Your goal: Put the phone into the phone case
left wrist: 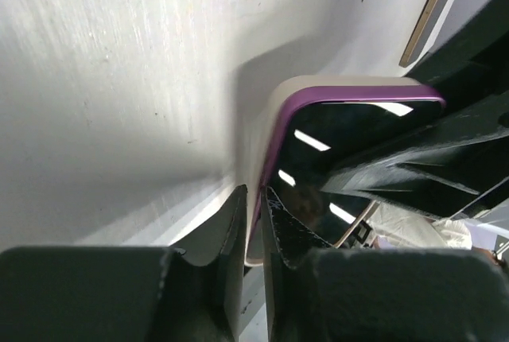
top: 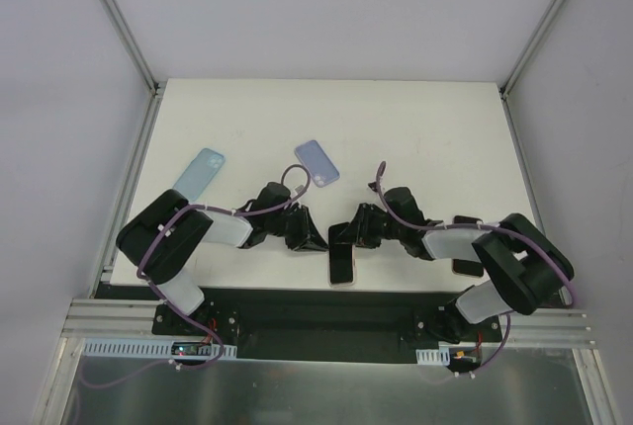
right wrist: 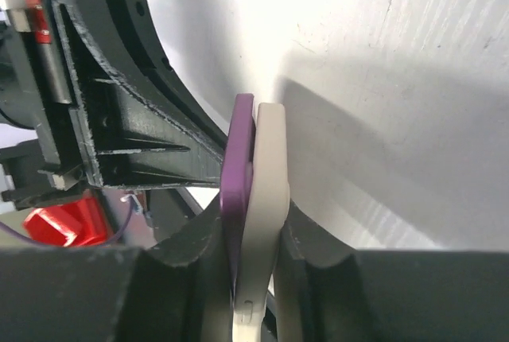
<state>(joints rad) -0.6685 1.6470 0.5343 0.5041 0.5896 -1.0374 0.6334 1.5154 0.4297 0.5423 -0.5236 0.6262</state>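
The left fingers [left wrist: 231, 235] are nearly shut at one long edge of the phone [left wrist: 350, 143] and the case [left wrist: 261, 143], just opening and not gripping them. Hardly any gap shows between them.

The right fingers [right wrist: 195, 242] are clamped on both, seen edge-on from their own camera: the purple phone [right wrist: 237, 167] lies flat against the cream case [right wrist: 269, 167], with a finger on each outer face. The purple rim follows the inside of the case's rounded corner. Whether the phone is fully seated cannot be told.

A ribbed black finger of the other arm lies across the screen in the left wrist view, and in the right wrist view the same kind of finger meets the purple side.

From above, the phone [top: 343, 265] hangs between the two arms at the near edge of the white desk [top: 425, 138], screen showing. Farther back on the desk lie a blue slab [top: 200, 173] and a lilac slab [top: 316, 163], well apart from each other. A dark slab [top: 467, 269] shows partly under the right arm.
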